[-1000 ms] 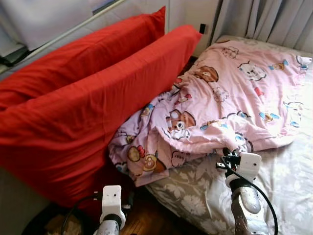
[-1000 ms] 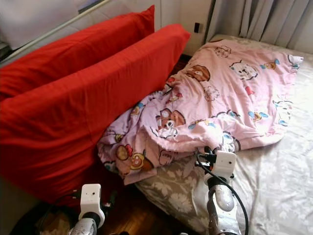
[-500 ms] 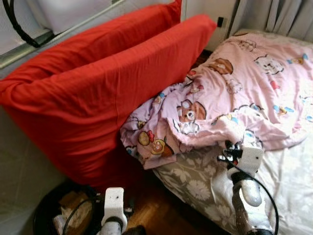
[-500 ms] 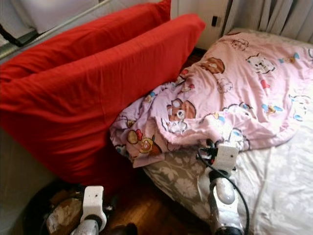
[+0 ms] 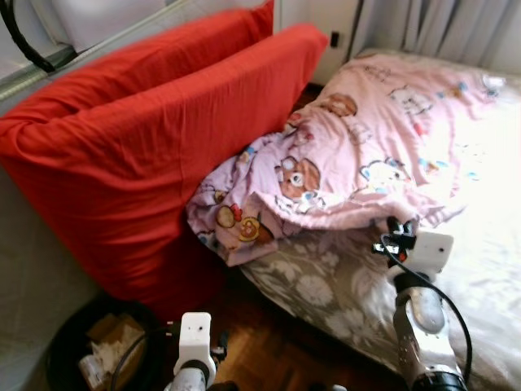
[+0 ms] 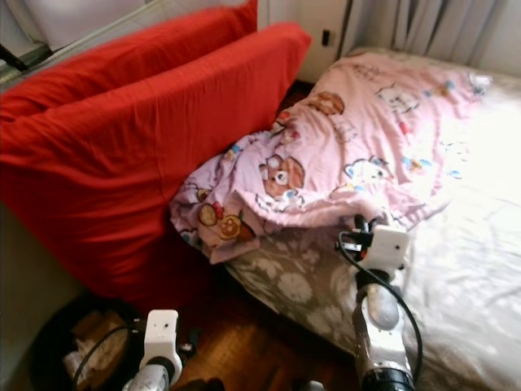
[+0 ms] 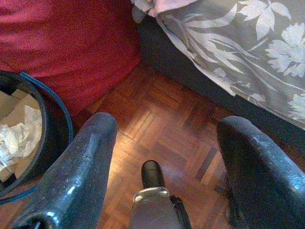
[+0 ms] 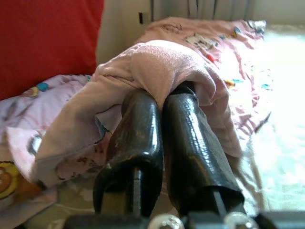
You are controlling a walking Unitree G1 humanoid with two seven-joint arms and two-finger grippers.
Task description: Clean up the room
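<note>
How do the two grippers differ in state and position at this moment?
The right gripper is shut on a fold of the pink blanket at the bed's edge; the left gripper is open and holds nothing. The right is raised over the bed; the left hangs low over the wooden floor, near a bin. Both have two black fingers.

A bed (image 5: 326, 285) with a grey flowered sheet carries a pink cartoon blanket (image 5: 366, 155), bunched toward ten o'clock and spilling over the edge. Below, at seven o'clock, the wooden floor (image 7: 157, 129) holds a dark bin (image 5: 81, 350) of paper.
</note>
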